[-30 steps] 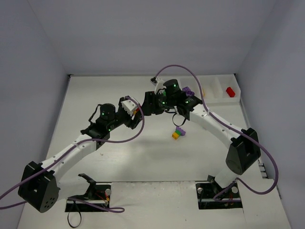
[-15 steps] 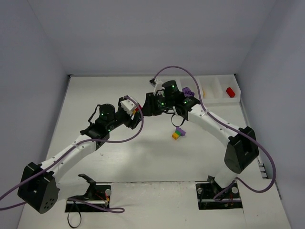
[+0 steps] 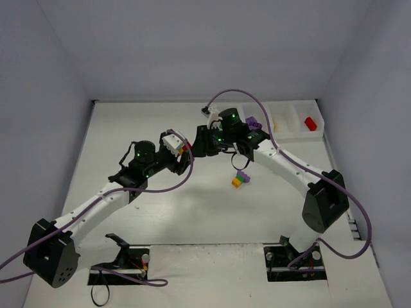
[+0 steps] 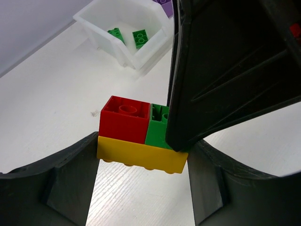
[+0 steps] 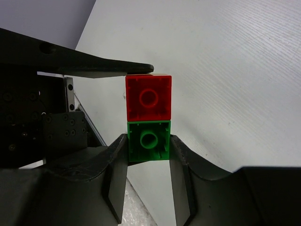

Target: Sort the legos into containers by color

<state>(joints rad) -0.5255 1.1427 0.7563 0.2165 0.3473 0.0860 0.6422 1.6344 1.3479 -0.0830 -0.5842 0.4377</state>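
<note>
A clump of legos hangs in the air between my two grippers: a long yellow brick (image 4: 141, 153) with a red brick (image 4: 124, 117) and a green brick (image 4: 157, 131) joined to it. My left gripper (image 4: 143, 157) is shut on the ends of the yellow brick. My right gripper (image 5: 148, 147) is shut on the green brick (image 5: 149, 140), with the red brick (image 5: 148, 98) just beyond its tips. In the top view the grippers meet at the table's middle, left gripper (image 3: 182, 151) and right gripper (image 3: 195, 146). The white tray (image 3: 294, 133) lies at the far right.
A second clump (image 3: 240, 179) of purple, green and yellow bricks lies on the table under my right arm. The tray holds a red brick (image 3: 310, 123), an orange-yellow one (image 3: 275, 122), a purple one (image 3: 252, 121), and two green ones (image 4: 127, 36) in its end compartment.
My right gripper has closed on the green brick. The left arm and the held clump have stayed almost still.
</note>
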